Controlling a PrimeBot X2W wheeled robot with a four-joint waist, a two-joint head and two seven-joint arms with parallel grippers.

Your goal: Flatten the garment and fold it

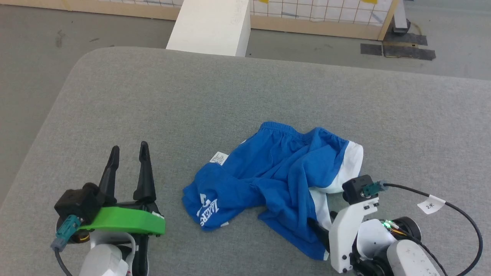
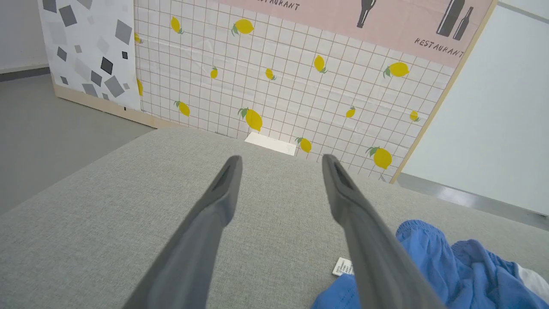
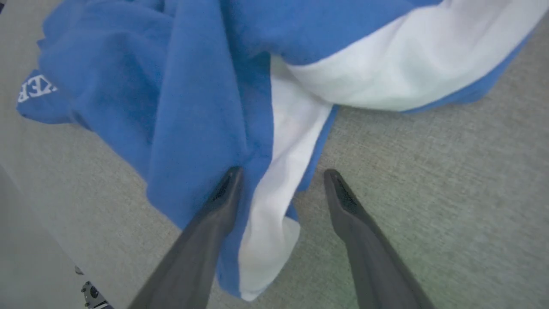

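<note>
The garment (image 1: 276,176), bright blue shorts with a white side stripe, lies crumpled on the grey padded table (image 1: 191,96). Its gathered waistband is on the far side and its white print faces the near left. My left gripper (image 1: 129,150) stands open over bare table to the left of the garment, holding nothing. In the left wrist view, the left gripper (image 2: 281,158) points at the far edge, with the garment (image 2: 463,266) at the lower right. My right gripper (image 3: 282,171) is open at the garment's near right hem (image 3: 266,223). The white stripe lies between its fingers.
A white block (image 1: 211,27) stands on the floor beyond the table's far edge. Behind it is a lemon-print panel (image 2: 279,86). A small white label (image 2: 344,266) sticks out of the garment's left side. A black cable with a tag (image 1: 431,205) loops off my right wrist.
</note>
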